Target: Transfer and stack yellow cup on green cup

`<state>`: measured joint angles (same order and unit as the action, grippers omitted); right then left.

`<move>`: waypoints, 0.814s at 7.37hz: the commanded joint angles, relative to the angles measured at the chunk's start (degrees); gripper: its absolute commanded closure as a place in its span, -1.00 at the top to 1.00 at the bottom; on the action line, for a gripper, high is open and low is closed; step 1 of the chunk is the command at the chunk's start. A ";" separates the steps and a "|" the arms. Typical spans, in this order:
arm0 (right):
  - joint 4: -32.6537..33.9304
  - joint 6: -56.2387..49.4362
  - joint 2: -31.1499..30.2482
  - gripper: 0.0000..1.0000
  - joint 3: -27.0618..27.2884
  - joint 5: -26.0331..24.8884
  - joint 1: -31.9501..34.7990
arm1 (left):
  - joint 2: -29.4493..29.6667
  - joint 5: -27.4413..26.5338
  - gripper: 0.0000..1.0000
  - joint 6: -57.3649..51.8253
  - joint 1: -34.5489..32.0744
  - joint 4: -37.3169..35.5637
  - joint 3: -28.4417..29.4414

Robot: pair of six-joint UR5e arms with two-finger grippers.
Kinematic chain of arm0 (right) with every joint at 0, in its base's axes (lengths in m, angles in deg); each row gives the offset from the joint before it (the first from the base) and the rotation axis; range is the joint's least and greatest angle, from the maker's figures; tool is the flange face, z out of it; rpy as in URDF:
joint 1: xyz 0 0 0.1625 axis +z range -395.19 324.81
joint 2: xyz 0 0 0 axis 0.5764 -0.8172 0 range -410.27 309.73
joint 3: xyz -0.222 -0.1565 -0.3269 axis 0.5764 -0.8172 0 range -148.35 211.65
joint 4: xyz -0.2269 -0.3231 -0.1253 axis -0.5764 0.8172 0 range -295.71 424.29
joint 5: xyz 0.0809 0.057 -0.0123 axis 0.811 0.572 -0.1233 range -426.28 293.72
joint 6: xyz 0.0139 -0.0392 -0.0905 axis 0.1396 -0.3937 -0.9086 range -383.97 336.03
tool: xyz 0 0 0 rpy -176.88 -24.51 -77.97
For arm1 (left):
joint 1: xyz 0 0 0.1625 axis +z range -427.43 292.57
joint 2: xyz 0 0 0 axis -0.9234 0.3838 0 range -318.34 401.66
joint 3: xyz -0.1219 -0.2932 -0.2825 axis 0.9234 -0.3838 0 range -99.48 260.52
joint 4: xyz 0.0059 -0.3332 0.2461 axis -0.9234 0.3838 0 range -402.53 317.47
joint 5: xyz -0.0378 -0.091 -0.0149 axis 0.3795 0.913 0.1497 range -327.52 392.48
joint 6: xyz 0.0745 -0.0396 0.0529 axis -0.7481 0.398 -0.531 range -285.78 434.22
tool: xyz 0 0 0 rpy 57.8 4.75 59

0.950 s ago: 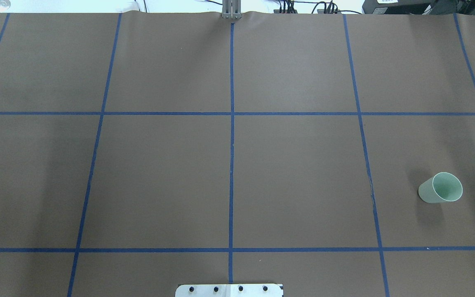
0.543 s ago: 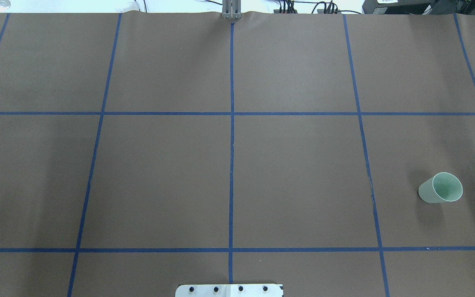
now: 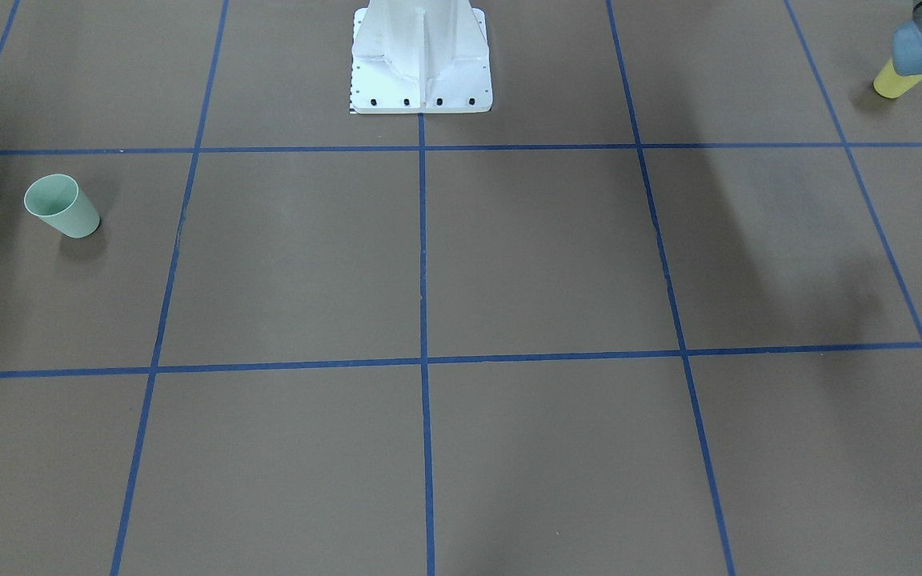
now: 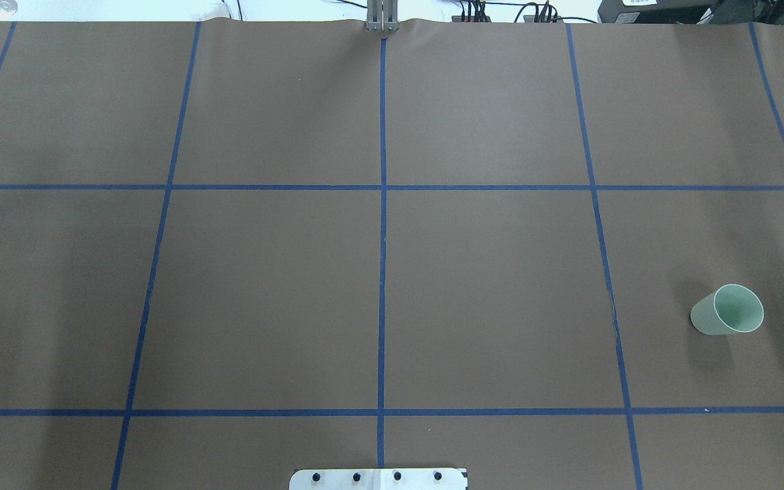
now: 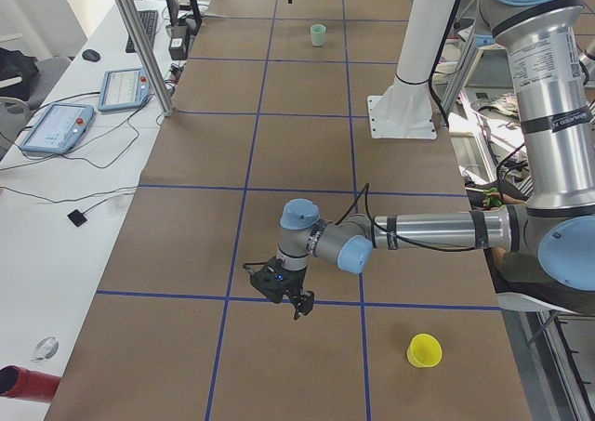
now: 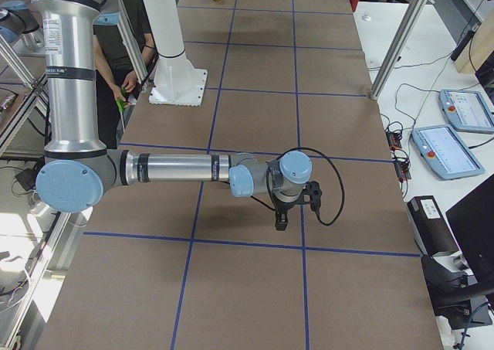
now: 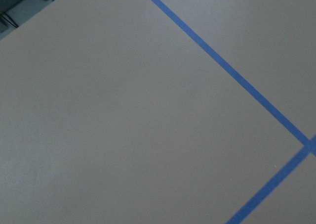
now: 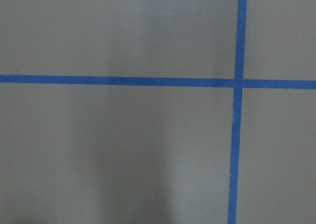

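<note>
Hanging above the table (image 4: 263, 292), left gripper (image 5: 296, 305) and right gripper (image 6: 280, 220): both stand wide open and hold nothing. Yellow cup (image 5: 424, 350) stands far left, green cup (image 4: 727, 310) far right.

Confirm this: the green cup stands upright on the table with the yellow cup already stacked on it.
Not stacked. The green cup stands upright on the table, but the yellow cup stands alone at the opposite end; the exterior left view shows both.
</note>
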<state>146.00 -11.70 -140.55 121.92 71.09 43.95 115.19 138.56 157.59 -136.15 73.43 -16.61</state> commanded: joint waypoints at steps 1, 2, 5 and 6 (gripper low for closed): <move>-4.95 -0.06 -0.16 1.00 -1.93 -0.09 -1.35 | -6.26 -11.99 1.00 15.24 7.59 -0.12 -0.95; -8.29 0.12 -0.16 1.00 -3.51 0.08 -2.05 | -6.90 -15.34 1.00 24.29 13.21 -2.82 -1.13; -9.64 0.21 -0.16 1.00 -4.31 0.09 -3.81 | -6.82 -17.31 0.98 41.37 21.08 -41.14 -14.52; -9.64 0.21 -0.16 1.00 -4.49 0.09 -4.34 | -6.65 -16.53 0.98 47.43 25.61 -44.04 -15.01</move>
<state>136.49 -11.47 -140.71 117.70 71.21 40.36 108.41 121.61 197.73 -114.69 37.88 -28.57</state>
